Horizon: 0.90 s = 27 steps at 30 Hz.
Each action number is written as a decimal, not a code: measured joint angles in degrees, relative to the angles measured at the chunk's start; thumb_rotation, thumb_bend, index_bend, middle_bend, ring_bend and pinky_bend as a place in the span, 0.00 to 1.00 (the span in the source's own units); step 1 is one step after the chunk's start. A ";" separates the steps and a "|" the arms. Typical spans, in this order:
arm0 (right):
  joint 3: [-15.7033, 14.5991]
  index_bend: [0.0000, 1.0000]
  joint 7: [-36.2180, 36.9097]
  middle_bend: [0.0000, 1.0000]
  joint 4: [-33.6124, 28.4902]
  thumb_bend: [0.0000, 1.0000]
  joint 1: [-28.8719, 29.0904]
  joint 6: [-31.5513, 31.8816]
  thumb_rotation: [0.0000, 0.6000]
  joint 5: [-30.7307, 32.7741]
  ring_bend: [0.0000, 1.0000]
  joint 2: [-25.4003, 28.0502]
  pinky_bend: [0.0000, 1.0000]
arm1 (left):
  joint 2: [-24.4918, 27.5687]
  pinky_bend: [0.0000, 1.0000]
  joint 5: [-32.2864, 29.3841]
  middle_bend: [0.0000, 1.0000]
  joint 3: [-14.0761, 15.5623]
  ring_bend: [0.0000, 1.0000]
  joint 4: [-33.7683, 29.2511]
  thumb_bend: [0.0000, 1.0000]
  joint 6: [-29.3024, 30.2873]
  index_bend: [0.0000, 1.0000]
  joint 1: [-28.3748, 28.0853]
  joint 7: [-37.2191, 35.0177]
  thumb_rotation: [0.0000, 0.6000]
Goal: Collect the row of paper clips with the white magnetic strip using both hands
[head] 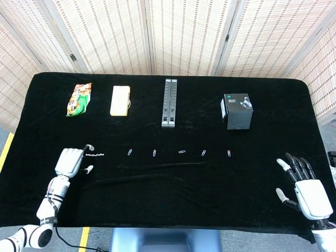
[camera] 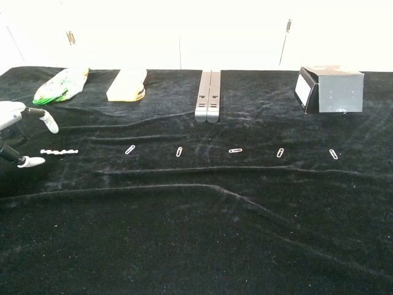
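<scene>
A thin white magnetic strip [head: 95,155] [camera: 59,151] lies on the black cloth at the left. To its right runs a row of several paper clips [head: 181,152] [camera: 235,150], spaced apart. My left hand [head: 70,161] [camera: 17,136] hovers just left of the strip's left end, fingers apart, holding nothing; whether a fingertip touches the strip is unclear. My right hand [head: 306,190] is at the table's front right corner, fingers spread and empty, far from the clips. It does not show in the chest view.
Along the back stand a green snack bag [head: 79,98], a yellow sponge-like block [head: 120,100], a grey double bar [head: 169,103] and a dark box [head: 237,111]. The black cloth [head: 168,194] has long wrinkles in front of the clips.
</scene>
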 measured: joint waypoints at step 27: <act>1.28 0.10 0.82 0.00 0.47 0.36 0.52 -1.55 1.00 2.94 0.00 0.03 0.00 | -6.89 1.00 -2.96 1.00 0.69 1.00 15.72 0.36 -7.54 0.52 -6.67 -6.59 1.00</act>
